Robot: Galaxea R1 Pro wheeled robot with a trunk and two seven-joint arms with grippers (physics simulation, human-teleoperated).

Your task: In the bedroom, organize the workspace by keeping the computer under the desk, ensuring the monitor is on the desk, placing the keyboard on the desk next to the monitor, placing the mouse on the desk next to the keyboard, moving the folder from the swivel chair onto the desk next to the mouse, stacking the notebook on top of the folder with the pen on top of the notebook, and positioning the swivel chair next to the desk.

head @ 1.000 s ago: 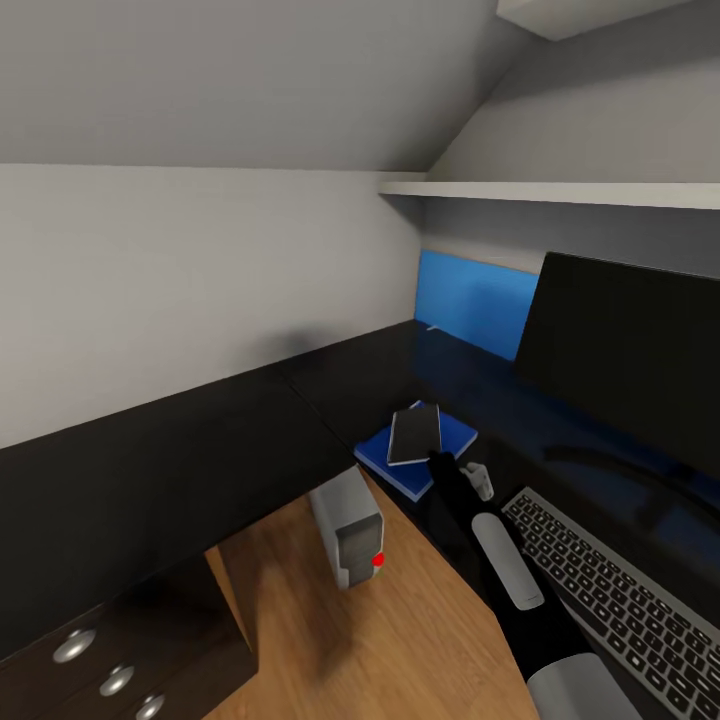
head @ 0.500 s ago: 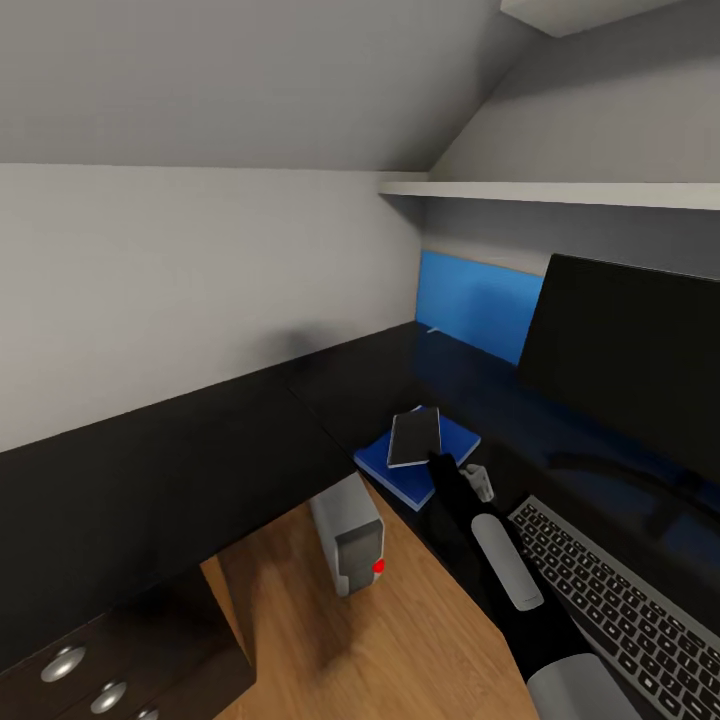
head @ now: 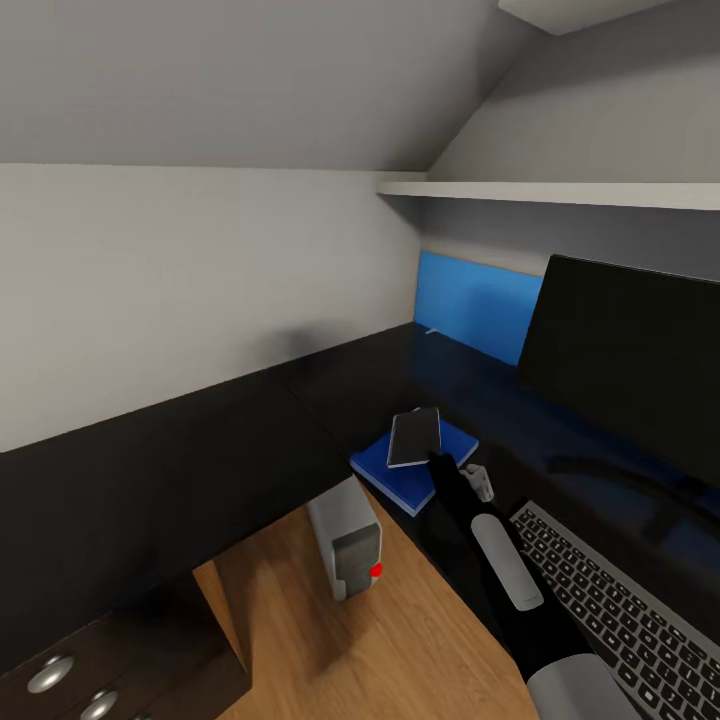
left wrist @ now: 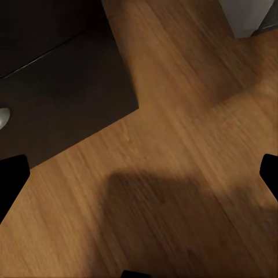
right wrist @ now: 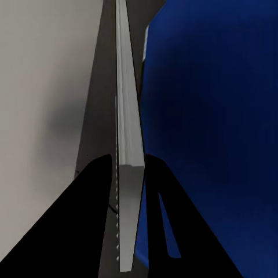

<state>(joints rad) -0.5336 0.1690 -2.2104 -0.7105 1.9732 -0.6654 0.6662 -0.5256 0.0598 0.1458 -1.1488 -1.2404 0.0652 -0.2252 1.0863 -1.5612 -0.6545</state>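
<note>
My right gripper (head: 436, 457) is shut on the dark notebook (head: 414, 437) and holds it tilted just over the blue folder (head: 400, 474). The folder lies on the black desk (head: 200, 470) near its inner corner edge. Seen from the right wrist, the notebook (right wrist: 128, 133) is edge-on between the black fingers (right wrist: 95, 194), with the folder (right wrist: 214, 116) beside it. The monitor (head: 630, 355) stands on the desk at the right, with the keyboard (head: 625, 610) in front of it. The grey computer (head: 345, 535) sits on the floor under the desk. My left gripper (left wrist: 139, 174) hangs open over the wooden floor.
Dark drawers with silver knobs (head: 48, 673) stand at the lower left, and one knob (left wrist: 2, 116) shows beside the left gripper. A white shelf (head: 560, 190) and a blue wall panel (head: 475, 300) sit behind the monitor. A sloped grey wall closes the left side.
The whole picture has shifted a little, so the camera has moved. The right gripper still holds the notebook over the folder in about the same place.
</note>
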